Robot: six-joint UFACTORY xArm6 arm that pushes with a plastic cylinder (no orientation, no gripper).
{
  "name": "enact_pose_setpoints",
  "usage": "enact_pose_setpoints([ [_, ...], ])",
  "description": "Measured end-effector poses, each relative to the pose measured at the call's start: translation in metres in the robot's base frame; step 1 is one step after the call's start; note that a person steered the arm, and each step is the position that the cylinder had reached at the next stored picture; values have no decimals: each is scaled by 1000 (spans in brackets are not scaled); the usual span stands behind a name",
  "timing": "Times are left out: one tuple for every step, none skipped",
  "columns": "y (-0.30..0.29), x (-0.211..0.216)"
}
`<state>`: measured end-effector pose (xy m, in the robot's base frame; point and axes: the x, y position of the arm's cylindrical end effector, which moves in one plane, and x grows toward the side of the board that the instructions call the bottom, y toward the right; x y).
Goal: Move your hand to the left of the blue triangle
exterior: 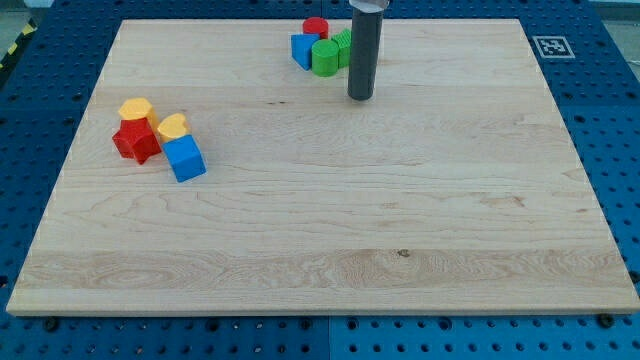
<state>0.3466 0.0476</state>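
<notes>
The blue triangle (302, 50) lies near the view's top centre, touching a green block (324, 58) on its right. A red cylinder (316, 27) stands just behind them and a second green block (343, 45) sits partly hidden behind the rod. My tip (360, 97) rests on the board to the right of and below this cluster, about 60 pixels right of the blue triangle.
At the view's left sits a second cluster: a red star block (135, 141), two yellow blocks (135, 109) (172, 127) and a blue cube (185, 158). The wooden board (400, 220) has a tag marker (551, 46) past its top right corner.
</notes>
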Motion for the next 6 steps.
enact_pose_setpoints([
  [0, 0],
  [-7, -1],
  [-37, -1],
  [-48, -1],
  [-51, -2],
  [-86, -22],
])
